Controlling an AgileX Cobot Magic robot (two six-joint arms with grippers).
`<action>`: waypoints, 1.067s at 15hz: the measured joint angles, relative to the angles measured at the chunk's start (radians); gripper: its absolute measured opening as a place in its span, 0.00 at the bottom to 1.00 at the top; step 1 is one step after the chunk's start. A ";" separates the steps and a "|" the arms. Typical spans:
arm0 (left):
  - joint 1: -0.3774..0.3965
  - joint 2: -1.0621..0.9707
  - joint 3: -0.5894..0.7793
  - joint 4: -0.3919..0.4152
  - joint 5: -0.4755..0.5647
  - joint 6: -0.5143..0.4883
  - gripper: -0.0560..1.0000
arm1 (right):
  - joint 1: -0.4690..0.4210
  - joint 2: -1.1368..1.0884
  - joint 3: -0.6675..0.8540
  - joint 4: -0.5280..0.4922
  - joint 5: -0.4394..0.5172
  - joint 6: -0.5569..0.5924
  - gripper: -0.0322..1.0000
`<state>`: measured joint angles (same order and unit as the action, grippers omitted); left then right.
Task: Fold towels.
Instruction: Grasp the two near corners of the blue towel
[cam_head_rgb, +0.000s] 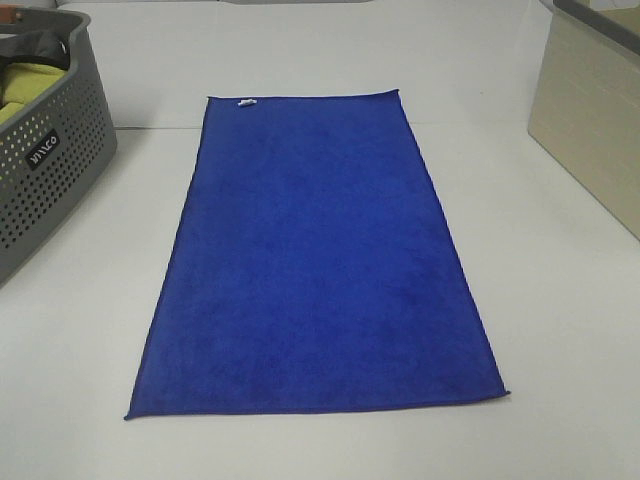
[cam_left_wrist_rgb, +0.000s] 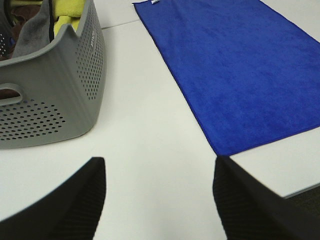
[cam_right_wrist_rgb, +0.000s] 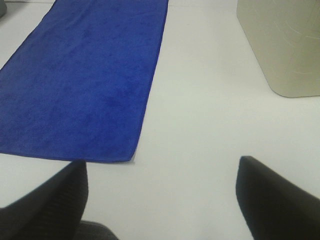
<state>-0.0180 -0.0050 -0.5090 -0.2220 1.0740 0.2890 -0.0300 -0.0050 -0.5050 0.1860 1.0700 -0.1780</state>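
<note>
Blue towel (cam_head_rgb: 318, 255) lies flat and unfolded mid-table, long axis running away from the arms, tag at far end. L gripper (cam_left_wrist_rgb: 159, 169) part open and R gripper (cam_right_wrist_rgb: 162, 164) open, both empty. Each is held well above the table, approx equally high.

We note black label (cam_head_rgb: 43, 153), white lettering, on grey basket (cam_head_rgb: 75, 115) wall at desk's left edge: letters too blurred for us. White tag (cam_head_rgb: 247, 102) on towel (cam_head_rgb: 315, 260): unreadable.
</note>
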 joint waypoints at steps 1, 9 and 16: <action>0.000 0.000 0.000 0.000 0.000 0.000 0.62 | 0.000 0.000 0.000 0.000 0.000 0.000 0.77; 0.000 0.000 0.000 0.000 0.000 0.000 0.62 | 0.000 0.000 0.000 0.000 0.000 0.000 0.77; 0.000 0.000 0.000 0.000 0.000 0.000 0.62 | 0.000 0.000 0.000 0.000 0.000 0.000 0.77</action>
<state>-0.0180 -0.0050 -0.5090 -0.2220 1.0740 0.2890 -0.0300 -0.0050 -0.5050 0.1860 1.0700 -0.1780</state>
